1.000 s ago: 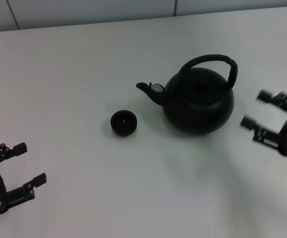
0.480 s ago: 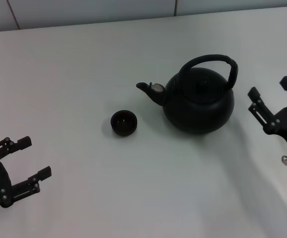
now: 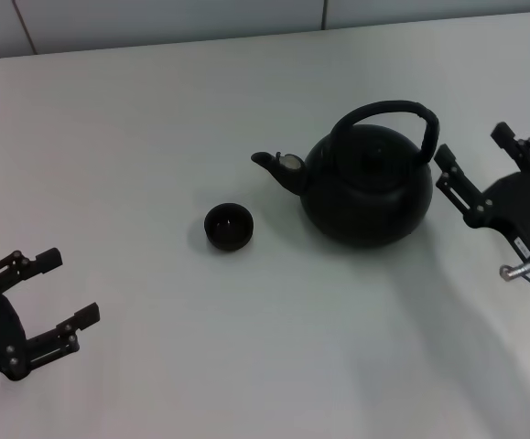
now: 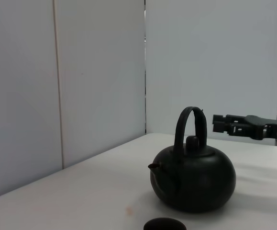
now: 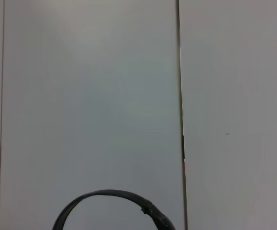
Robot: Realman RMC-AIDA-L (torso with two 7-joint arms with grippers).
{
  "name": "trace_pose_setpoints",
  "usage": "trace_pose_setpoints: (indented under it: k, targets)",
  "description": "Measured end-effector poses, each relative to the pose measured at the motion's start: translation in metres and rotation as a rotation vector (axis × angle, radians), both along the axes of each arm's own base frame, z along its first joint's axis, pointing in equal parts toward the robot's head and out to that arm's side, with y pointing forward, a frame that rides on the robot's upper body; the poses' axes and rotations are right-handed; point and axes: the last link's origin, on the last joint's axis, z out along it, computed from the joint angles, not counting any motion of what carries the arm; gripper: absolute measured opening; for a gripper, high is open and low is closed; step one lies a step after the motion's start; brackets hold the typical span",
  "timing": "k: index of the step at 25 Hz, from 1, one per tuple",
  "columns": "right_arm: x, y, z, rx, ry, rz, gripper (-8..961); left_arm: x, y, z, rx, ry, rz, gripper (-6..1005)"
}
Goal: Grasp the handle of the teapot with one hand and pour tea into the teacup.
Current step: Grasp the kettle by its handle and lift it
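The left gripper point(image 3: 52, 288) hangs spread open at the near left edge of the white table point(image 3: 155, 119), well apart from everything. Farther in sits the teacup point(image 3: 228, 226), with the teapot point(image 3: 367, 187) near it, spout toward the cup. Just beside the pot's handle point(image 3: 388, 114), the right gripper point(image 3: 473, 144) hovers, fingers apart and empty.

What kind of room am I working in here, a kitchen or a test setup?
Most likely a lab test bench, not a kitchen: a plain white table backed by blank panelled walls, holding only a teapot and a teacup.
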Motion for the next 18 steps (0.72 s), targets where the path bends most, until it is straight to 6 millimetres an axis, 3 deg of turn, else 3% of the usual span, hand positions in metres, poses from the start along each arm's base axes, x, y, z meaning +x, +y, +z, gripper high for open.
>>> trace_pose_setpoints:
  k: [7,18]
  targets:
    - [-0.003,0.024,-0.005,-0.049,-0.034,-0.013,771,0.002,0.0,0.0,0.019,-0.014,0.001,793]
    - [-0.002,0.029,-0.002,-0.045,-0.034,-0.016,771,0.004,0.001,-0.002,0.021,-0.023,-0.003,793]
